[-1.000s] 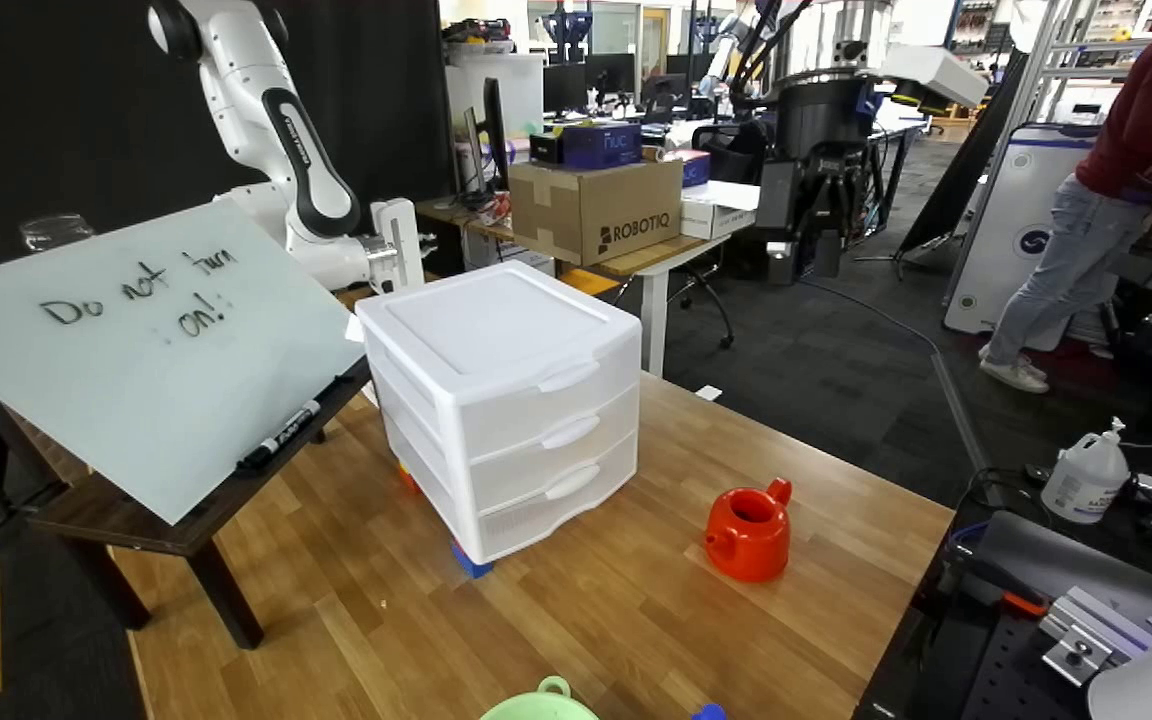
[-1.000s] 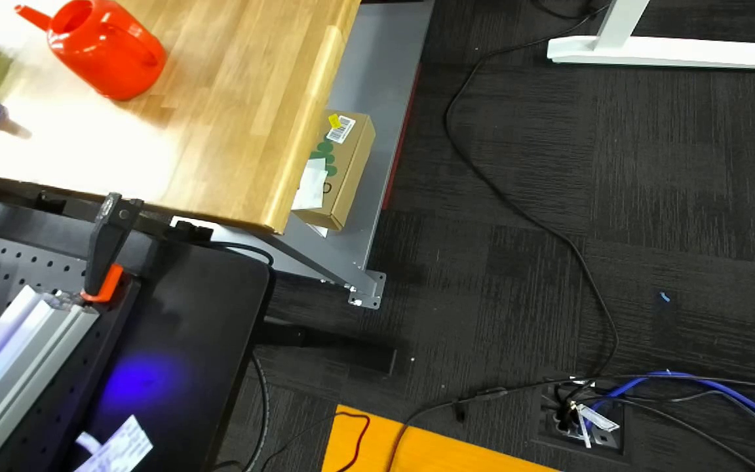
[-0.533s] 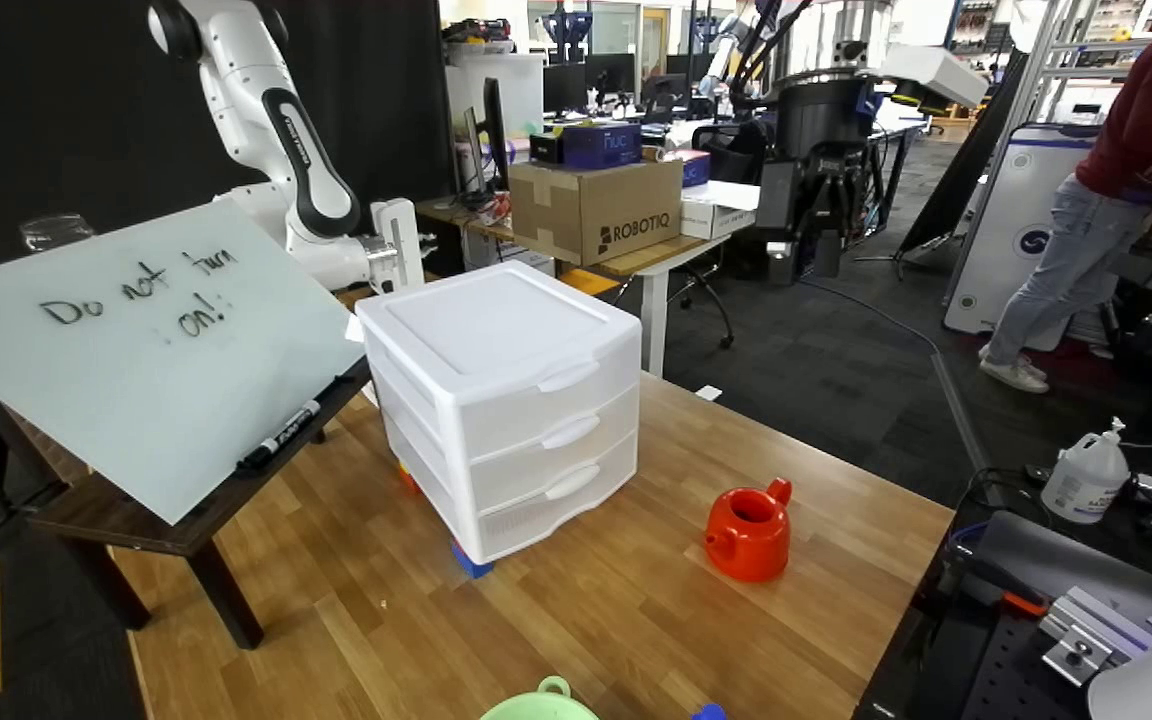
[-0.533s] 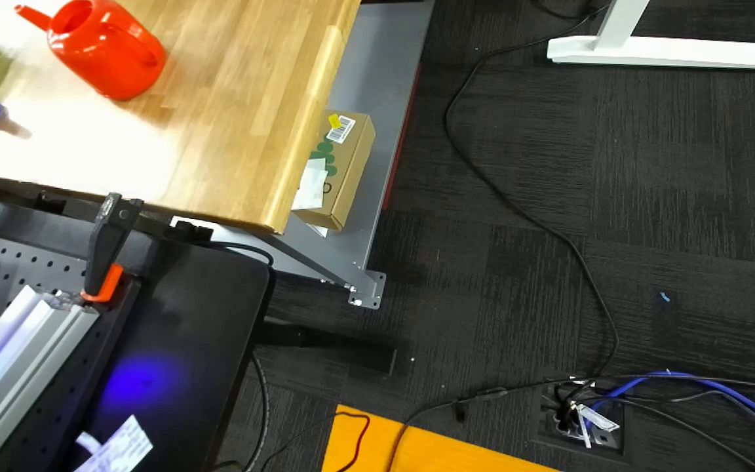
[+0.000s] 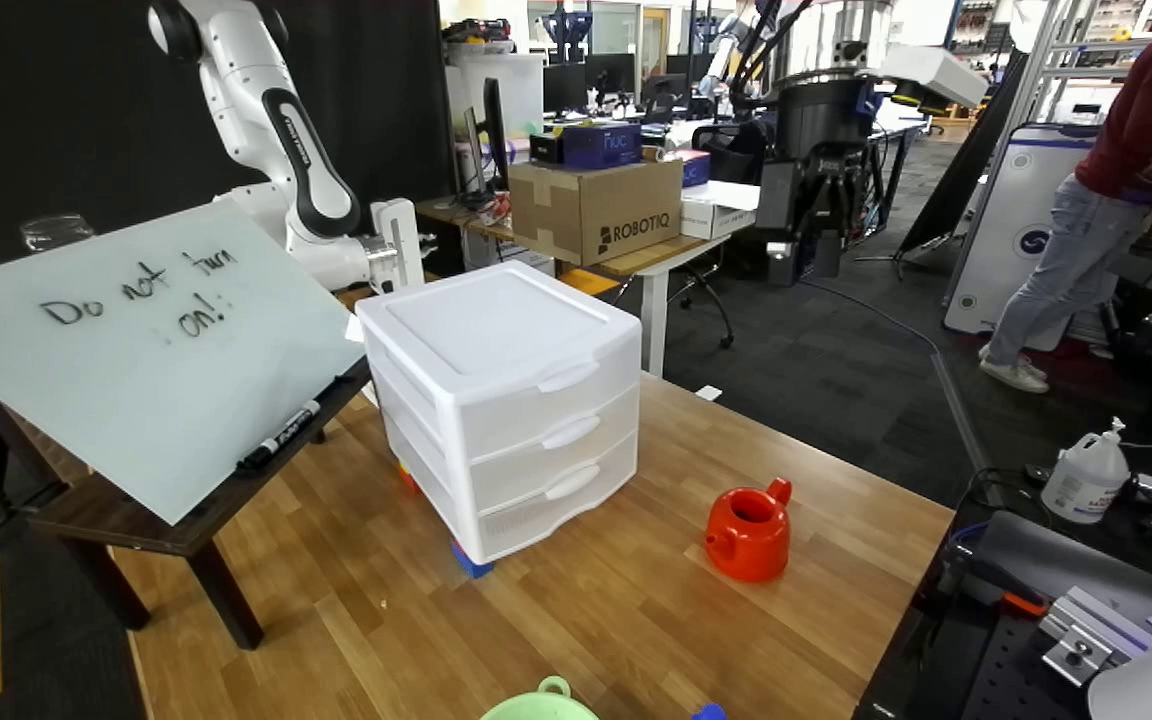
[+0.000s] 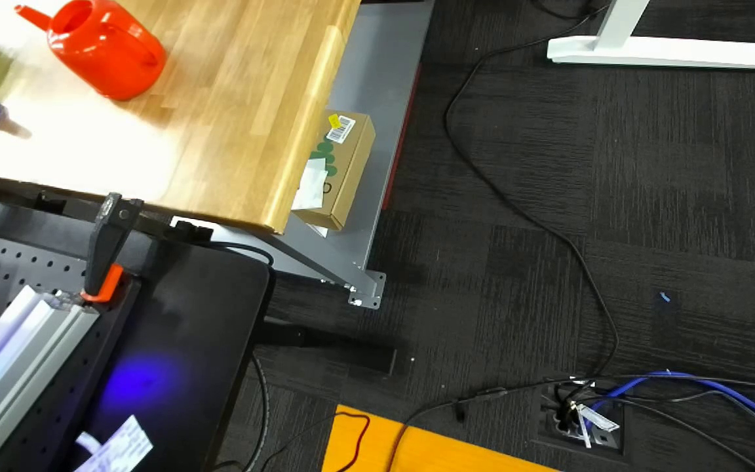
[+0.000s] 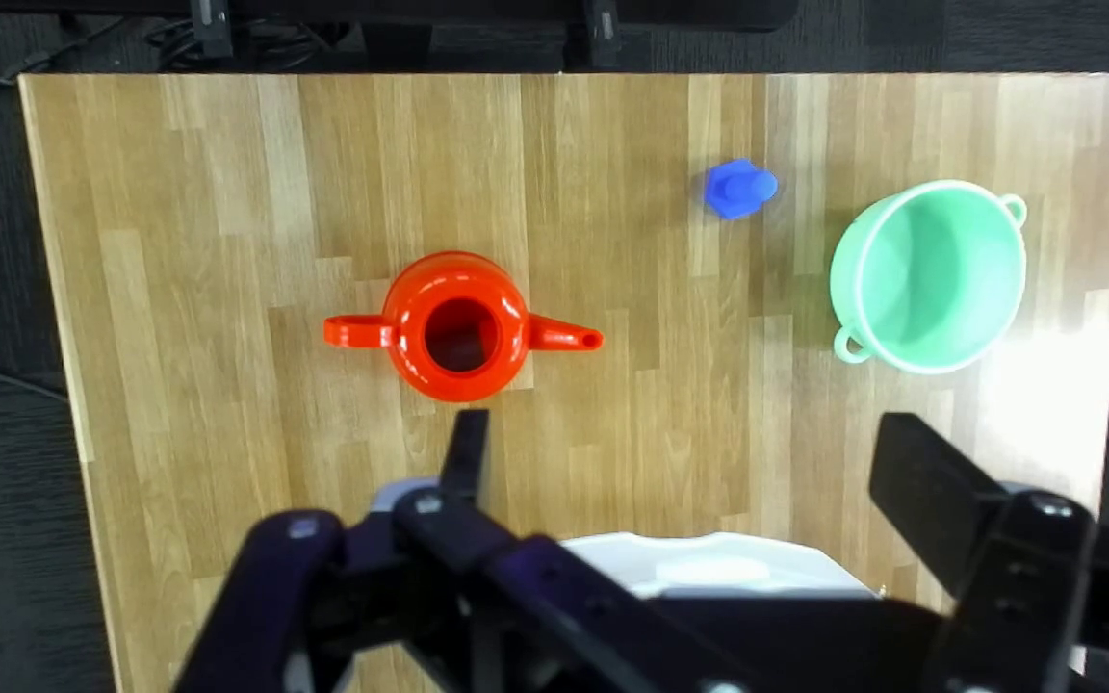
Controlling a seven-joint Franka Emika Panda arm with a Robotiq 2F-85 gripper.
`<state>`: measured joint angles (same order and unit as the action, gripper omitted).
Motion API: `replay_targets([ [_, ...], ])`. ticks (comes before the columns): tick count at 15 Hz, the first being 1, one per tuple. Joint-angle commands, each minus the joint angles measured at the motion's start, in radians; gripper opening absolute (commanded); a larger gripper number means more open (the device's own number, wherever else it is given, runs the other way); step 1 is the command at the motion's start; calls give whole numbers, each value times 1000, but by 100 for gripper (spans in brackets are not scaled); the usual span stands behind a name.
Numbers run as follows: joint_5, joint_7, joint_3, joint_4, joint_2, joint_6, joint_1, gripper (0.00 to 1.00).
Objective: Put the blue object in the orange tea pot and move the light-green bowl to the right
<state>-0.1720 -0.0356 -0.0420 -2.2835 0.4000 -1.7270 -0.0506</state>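
- The pincer [image 7: 685,448] takes up the lower part of the wrist view, its two halves spread well apart, the wooden surface [image 7: 603,212] showing between the tips.
- The blue object [image 7: 740,189], a rounded peg on an angular base, rests on the surface at the top of that view, right of centre, outside the orange tea pot [image 7: 410,289].
- The tea pot stands upright left of centre there, handle to the left, spout to the right.
- The light-green bowl [image 7: 853,265] sits farther right, near the blue object but not touching it.
- In both exterior views the frame's edge cuts off the bowl and the blue object.
- A white drawer unit [image 5: 506,320] stands mid-frame in an exterior view.
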Motion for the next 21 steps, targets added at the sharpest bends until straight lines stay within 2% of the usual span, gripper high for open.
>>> replay_targets([
  [1,-12,-22,8,30,-18,33,7,100],
  [6,-2,-25,24,92,-67,10,1,100],
  [12,9,-13,19,152,-211,-86,23,100],
  [17,17,-8,18,117,-296,-175,34,100],
  [21,66,20,40,56,-299,-218,23,100],
])
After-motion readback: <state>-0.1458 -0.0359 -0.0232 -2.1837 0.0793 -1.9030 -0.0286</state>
